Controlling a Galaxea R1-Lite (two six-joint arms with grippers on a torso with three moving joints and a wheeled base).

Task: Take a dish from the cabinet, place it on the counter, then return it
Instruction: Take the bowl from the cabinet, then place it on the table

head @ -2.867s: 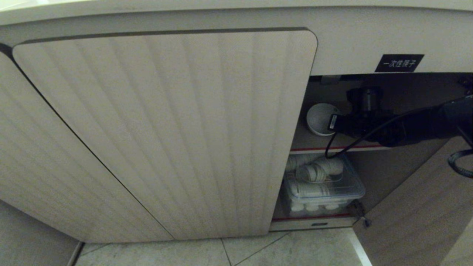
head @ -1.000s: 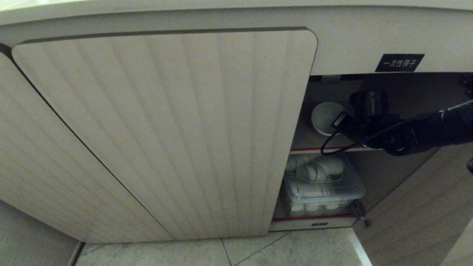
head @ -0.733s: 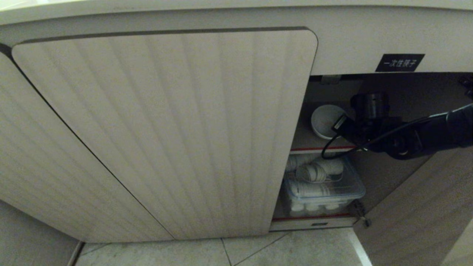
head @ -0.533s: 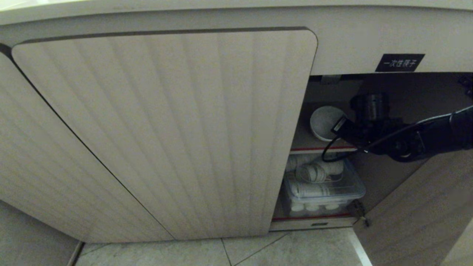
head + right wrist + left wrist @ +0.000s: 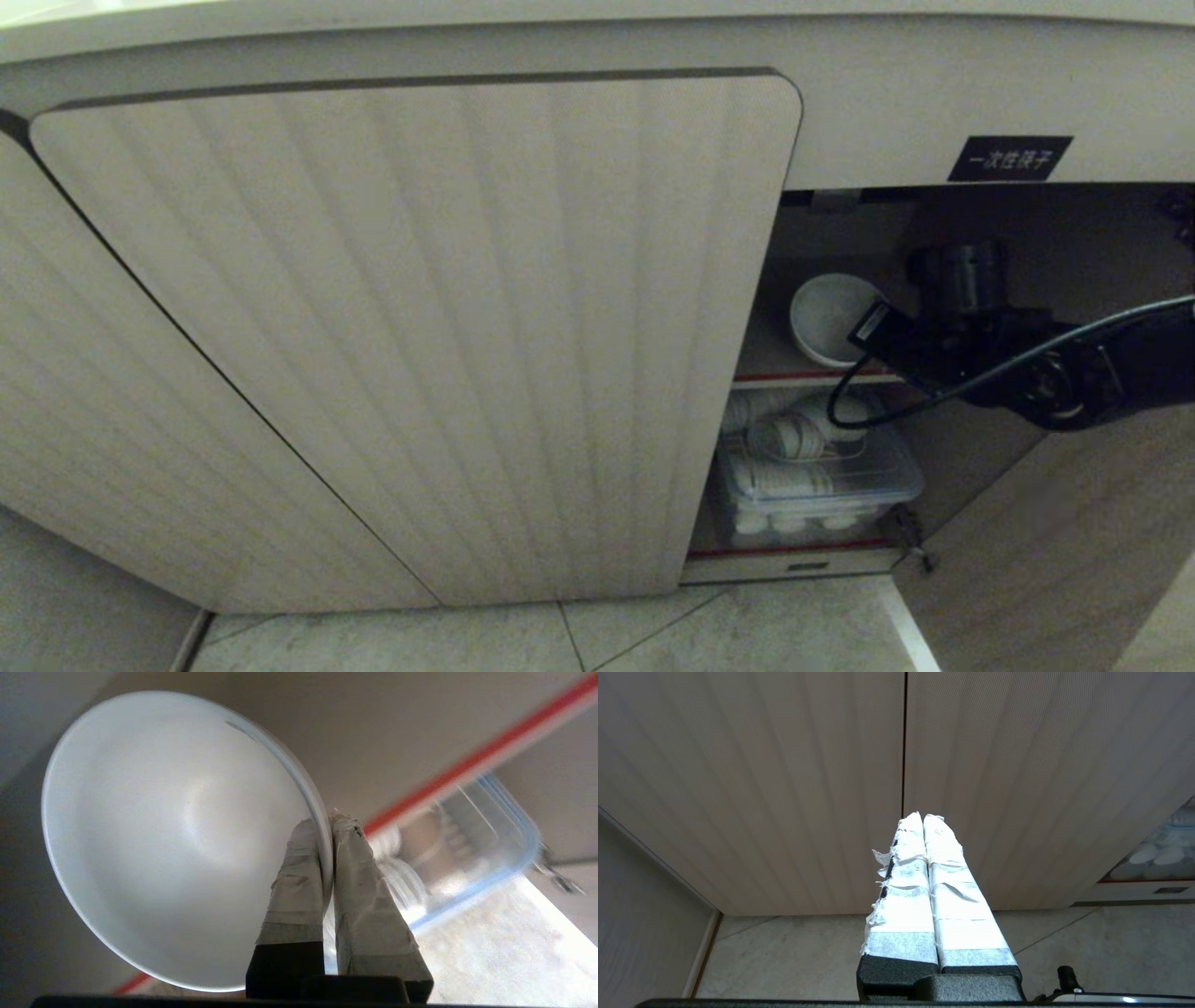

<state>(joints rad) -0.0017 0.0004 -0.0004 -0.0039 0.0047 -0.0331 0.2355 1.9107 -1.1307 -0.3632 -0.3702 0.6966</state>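
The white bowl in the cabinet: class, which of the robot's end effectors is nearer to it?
Right. The right end effector pinches the white bowl's rim inside the cabinet; the left end effector is shut outside the closed doors.

Pale speckled floor tiles (image 5: 728, 635) with thin grout lines, dim warm indoor light

Right arm (image 5: 1102, 369) reaches in from the right, its gripper (image 5: 327, 826) pinched tight. Left gripper (image 5: 923, 821) hangs parked, taped fingers (image 5: 945, 882) pressed together.
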